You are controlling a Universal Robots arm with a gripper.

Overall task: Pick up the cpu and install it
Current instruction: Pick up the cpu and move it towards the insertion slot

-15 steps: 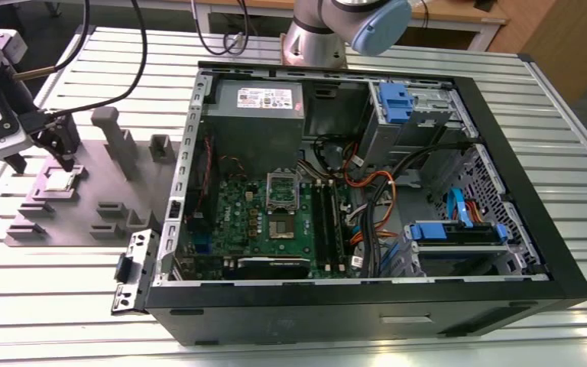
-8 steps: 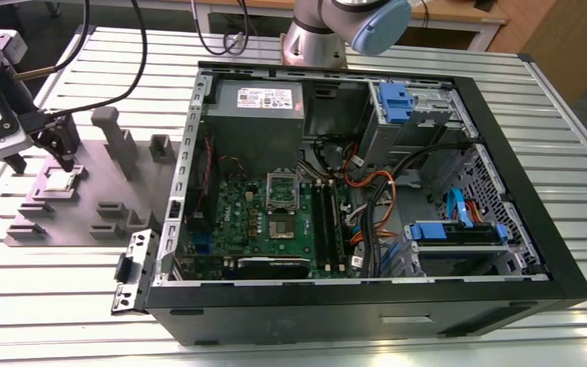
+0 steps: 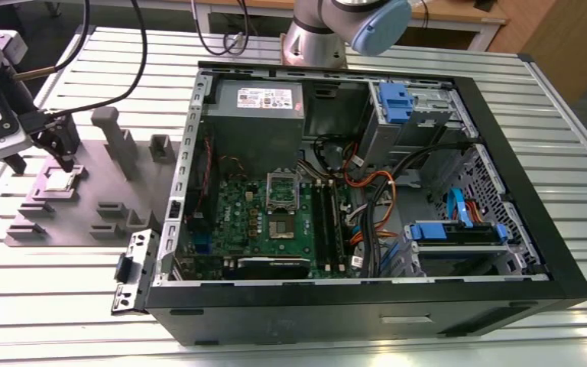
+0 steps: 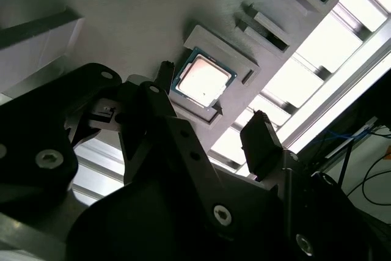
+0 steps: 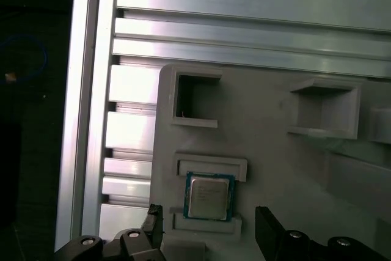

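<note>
Cpu step in hand: the pick-up, as I read it. The cpu (image 5: 209, 195) is not yet lifted, and the install has not begun.
Table: ribbed aluminium slats (image 3: 89, 306) carry everything, with bare slats all round the work.
Computer case: a black tower (image 3: 375, 317) lies on its side with the panel off. It takes up most of the exterior view's right.
Motherboard: the green board (image 3: 263, 245) lies flat in the case floor. Its socket (image 3: 276, 228) is uncovered, with cables and drive cages crowding one side.
Fixture plate: a grey moulded plate (image 3: 69, 222) lies just beside the case on the exterior view's left.
Posts: tall grey uprights (image 3: 120, 145) stand on the plate between the gripper and the case wall. I judge them the obstacle to watch.
Gripper: it (image 5: 209, 215) hangs over the plate with its jaws spread wide, holding nothing. The black fingers (image 4: 263, 142) stand one to each side of the cpu and clear of it.
Cpu place: it lies flat in a shallow pocket of the fixture plate, silvery top up, well apart from the socket.
Edges: raised lips (image 5: 212, 166) border two opposite sides of the pocket. The other two sides look free, and the fingers line up with that pair.
Next move calls for: a straight, level descent and an even squeeze on the thin rim, by my judgement. There is little room for slant.
</note>
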